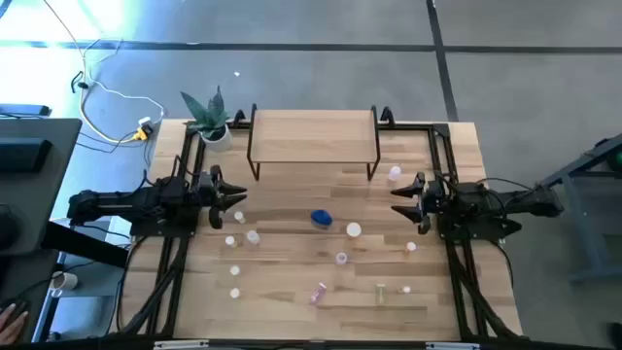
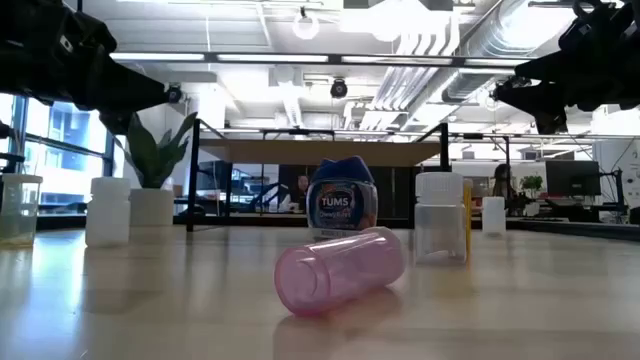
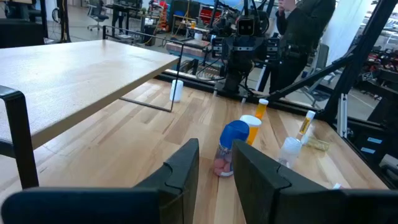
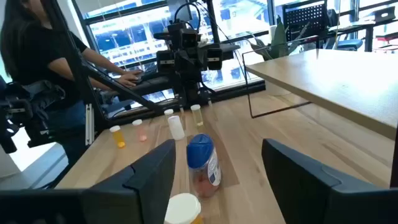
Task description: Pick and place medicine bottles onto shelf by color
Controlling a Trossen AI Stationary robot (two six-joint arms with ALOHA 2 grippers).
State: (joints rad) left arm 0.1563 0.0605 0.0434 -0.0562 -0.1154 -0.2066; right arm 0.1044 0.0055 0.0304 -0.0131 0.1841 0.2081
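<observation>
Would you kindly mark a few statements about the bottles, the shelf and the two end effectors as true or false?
1. The shelf carries several bottles. False: its top is bare.
2. The pink bottle lies on its side on the table. True.
3. The blue bottle sits between the two arms. True.
4. The left end effector grips the blue bottle. False: its fingers are nearly closed on nothing, apart from the bottle.
5. The right end effector is open and holds nothing. True.
6. The plant pot stands at the shelf's right end. False: it stands off the left end.
</observation>
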